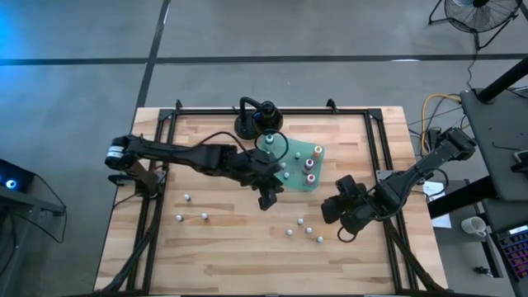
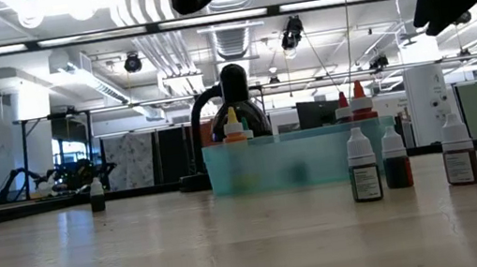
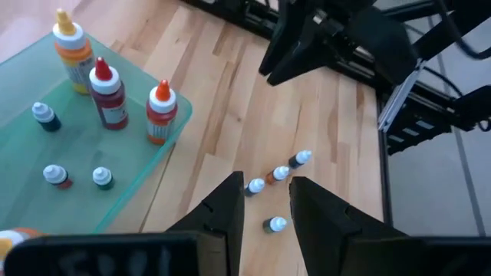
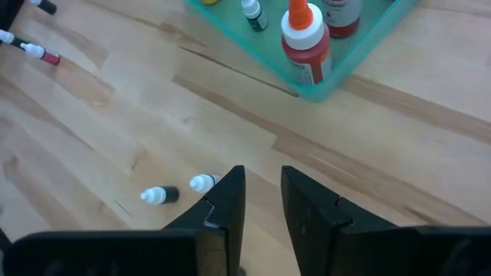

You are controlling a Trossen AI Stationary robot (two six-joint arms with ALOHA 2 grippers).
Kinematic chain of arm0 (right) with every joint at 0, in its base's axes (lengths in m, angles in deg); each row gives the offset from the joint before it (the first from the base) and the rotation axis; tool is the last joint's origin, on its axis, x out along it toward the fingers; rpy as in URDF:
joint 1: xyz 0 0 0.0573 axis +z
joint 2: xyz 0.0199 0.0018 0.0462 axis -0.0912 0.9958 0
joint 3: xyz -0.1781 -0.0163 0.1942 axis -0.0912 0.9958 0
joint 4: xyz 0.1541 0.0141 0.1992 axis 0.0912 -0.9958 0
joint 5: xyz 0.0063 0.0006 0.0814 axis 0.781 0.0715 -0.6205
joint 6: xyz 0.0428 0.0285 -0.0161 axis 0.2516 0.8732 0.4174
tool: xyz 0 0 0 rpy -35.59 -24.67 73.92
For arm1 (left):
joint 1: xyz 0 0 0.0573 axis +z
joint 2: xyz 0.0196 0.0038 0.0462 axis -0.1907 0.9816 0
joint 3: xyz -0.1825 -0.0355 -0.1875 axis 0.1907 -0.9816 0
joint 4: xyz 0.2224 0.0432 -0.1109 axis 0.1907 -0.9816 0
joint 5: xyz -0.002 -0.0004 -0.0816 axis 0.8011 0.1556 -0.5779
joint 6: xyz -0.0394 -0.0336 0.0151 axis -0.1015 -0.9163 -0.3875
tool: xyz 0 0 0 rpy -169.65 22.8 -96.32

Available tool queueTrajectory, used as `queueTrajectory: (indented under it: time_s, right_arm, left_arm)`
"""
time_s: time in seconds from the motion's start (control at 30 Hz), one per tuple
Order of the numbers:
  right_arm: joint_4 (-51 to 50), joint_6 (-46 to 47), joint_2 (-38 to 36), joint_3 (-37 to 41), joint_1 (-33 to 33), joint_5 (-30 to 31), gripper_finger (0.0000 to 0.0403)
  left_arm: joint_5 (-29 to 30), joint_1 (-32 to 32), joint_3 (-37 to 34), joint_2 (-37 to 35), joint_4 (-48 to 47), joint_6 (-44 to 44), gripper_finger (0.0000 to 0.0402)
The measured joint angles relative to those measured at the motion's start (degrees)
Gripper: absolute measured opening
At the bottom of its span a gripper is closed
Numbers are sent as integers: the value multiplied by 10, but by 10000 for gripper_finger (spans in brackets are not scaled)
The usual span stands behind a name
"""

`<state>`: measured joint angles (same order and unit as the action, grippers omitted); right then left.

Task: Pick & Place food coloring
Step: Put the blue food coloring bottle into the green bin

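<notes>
A shallow green tray (image 1: 321, 183) sits just above the centre of the high view, holding several upright food coloring bottles (image 3: 107, 93) with red, orange and yellow caps plus smaller ones. More bottles lie loose on the desk (image 1: 231, 247) at lower left and lower centre. The left end effector (image 1: 267, 198) hovers at the tray's lower-left edge, fingers apart, empty. The right end effector (image 1: 333, 210) hangs above the lower-centre cluster, fingers slightly apart, empty.

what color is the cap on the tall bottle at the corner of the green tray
Orange, on a red-labelled bottle at the corner of the tray; clearest in the right wrist view.
</notes>
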<state>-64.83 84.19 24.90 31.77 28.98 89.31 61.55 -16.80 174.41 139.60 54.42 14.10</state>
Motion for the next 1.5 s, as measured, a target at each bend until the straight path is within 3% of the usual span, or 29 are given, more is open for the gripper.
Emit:
queueTrajectory:
  time_s: [0.3, 0.9, 1.5]
  right_arm:
    - [1, -14, 0, 0, 0, 0, 68]
    - [2, 3, 0, 0, 0, 20, 86]
    - [41, 31, 0, 1, -4, 22, 89]
  left_arm:
    - [0, 0, 0, -22, 9, -2, 80]
    - [-4, 7, 0, -68, 15, 2, 80]
    - [-5, 14, -5, -104, 14, 58, 80]
